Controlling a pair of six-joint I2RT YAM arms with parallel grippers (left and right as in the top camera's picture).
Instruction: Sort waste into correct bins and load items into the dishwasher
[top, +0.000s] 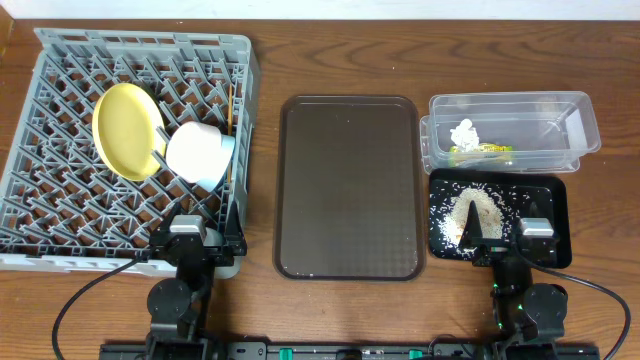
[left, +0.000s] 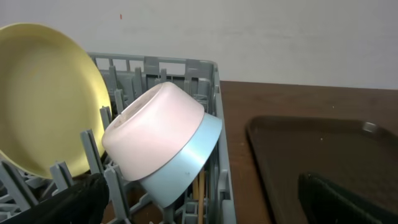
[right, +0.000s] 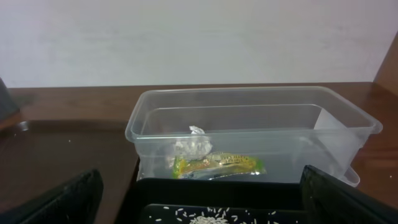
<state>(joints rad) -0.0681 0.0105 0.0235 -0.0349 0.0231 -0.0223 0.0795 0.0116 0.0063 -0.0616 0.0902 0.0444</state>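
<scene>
The grey dish rack (top: 60, 60) holds the yellow plate (top: 128, 130) on edge and the light blue bowl nested in the pinkish-white bowl. The chopsticks (top: 232, 105) stand at its right wall. The plate (left: 43, 99), pinkish-white bowl (left: 152, 134), blue bowl (left: 186, 165) and chopsticks (left: 199, 186) also show in the left wrist view. The clear tub (top: 575, 125) holds the tissue (top: 465, 132) and wrapper (top: 485, 150). Rice (top: 475, 210) lies on the black tray (top: 555, 195). My left gripper (top: 197, 228) is open at the rack's front edge. My right gripper (top: 505, 237) is open over the black tray. No cup is visible.
A large brown serving tray (top: 348, 185) lies between the rack and the bins and shows in the left wrist view (left: 323, 149). The right wrist view shows the tub (right: 249, 118), tissue (right: 189, 144), wrapper (right: 217, 165) and scattered rice (right: 211, 216). A wall stands behind the table.
</scene>
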